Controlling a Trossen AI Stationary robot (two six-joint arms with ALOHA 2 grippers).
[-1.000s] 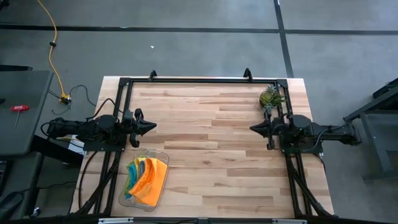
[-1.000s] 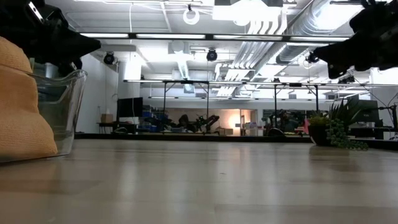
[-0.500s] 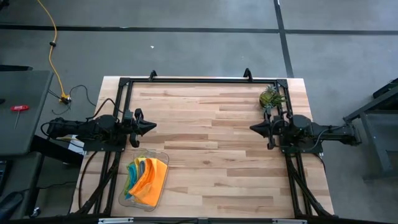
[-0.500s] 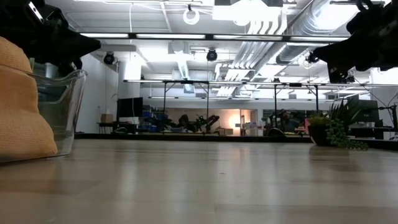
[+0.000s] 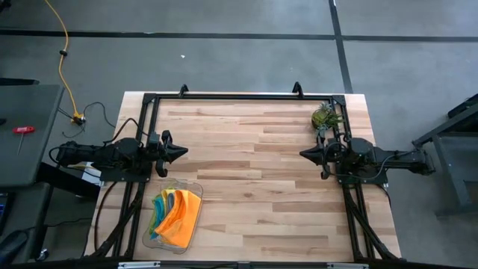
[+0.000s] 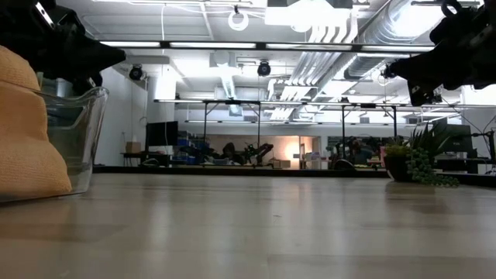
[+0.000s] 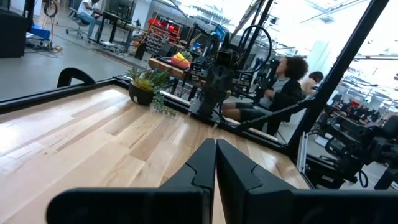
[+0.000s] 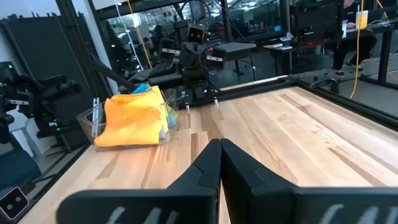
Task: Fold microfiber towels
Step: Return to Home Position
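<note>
1. Microfiber towels [image 5: 178,211]: sat folded and stacked inside clear tray [image 5: 196,184] at the left near corner of table [image 5: 254,194], orange uppermost; looked finished.
2. Left gripper [image 5: 181,152]: hovered just behind tray, fingers pressed together, empty, parked out of the way.
3. Right gripper [image 5: 305,154]: faced it from well apart, fingers together, empty, near plant [image 5: 324,116].

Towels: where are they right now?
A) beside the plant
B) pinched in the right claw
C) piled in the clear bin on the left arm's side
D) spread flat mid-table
C: the high view shows the towels piled inside the clear bin on the left arm's side of the table. The left claw and the right claw are both shut, empty and clear of the bin.
</note>
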